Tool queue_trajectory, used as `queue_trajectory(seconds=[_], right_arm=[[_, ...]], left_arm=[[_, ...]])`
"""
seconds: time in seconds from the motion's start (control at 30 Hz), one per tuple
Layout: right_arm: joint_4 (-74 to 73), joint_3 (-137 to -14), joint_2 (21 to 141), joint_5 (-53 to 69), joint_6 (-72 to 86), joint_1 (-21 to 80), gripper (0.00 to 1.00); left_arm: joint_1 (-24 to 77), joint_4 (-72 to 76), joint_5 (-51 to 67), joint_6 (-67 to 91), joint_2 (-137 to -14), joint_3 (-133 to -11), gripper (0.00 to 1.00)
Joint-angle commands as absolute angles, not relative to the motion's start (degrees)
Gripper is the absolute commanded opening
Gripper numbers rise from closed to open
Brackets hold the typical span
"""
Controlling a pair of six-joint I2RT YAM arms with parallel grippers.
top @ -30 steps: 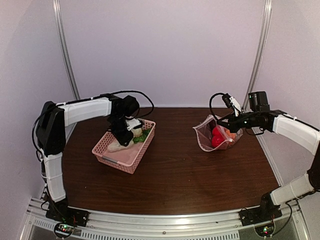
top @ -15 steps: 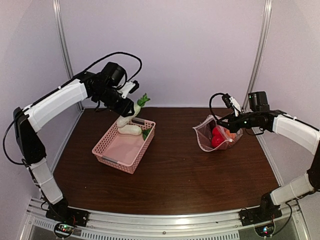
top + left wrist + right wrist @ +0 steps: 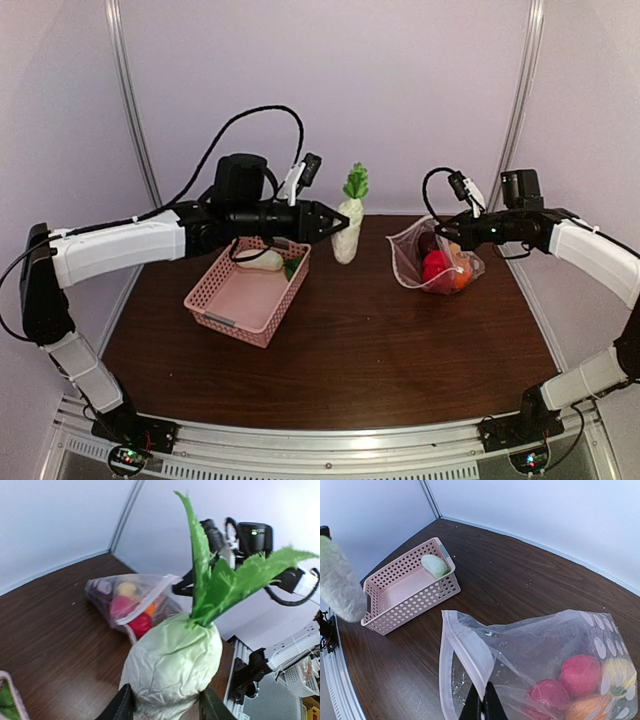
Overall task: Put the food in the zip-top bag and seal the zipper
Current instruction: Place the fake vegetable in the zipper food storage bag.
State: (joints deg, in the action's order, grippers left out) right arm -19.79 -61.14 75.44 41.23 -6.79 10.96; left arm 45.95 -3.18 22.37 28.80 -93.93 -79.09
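Now my left gripper (image 3: 335, 223) is half closed around the upper body of a white radish (image 3: 172, 665), holding it upright in the air between the pink basket (image 3: 410, 602) and the zip-top bag (image 3: 437, 262). My right gripper (image 3: 481, 707) is pinched tight on the bag's mouth edge. The top external view shows something dark in the bag, which the right wrist view does not. The radish looks pale and crinkled, with ragged green leaves
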Motion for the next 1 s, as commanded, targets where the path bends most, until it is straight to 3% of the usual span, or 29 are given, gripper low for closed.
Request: queue_trajectory(seconds=[0.0,0.17,0.43,0.97], right_arm=[[-24.56,-67.01,76.46,41.57,-5.98,11.56,0.00],[-30.20,-72.22,76.19,42.10,-6.15,11.78,0.00],[-36.19,-76.51,74.87,42.98,-4.99,11.95,0.00],[-38.24,-81.77,76.64,51.51,0.00,11.97,0.00]], left_arm=[[51.52,24.60,23.63,32.60,-94.92,-77.07,0.21],[55.94,43.61,23.91,35.19,-99.86,-75.72,0.24],[58.75,47.97,18.20,32.69,-108.44,-80.09,0.24],[60.11,33.00,8.47,8.29,-116.82,-91.47,0.26]])
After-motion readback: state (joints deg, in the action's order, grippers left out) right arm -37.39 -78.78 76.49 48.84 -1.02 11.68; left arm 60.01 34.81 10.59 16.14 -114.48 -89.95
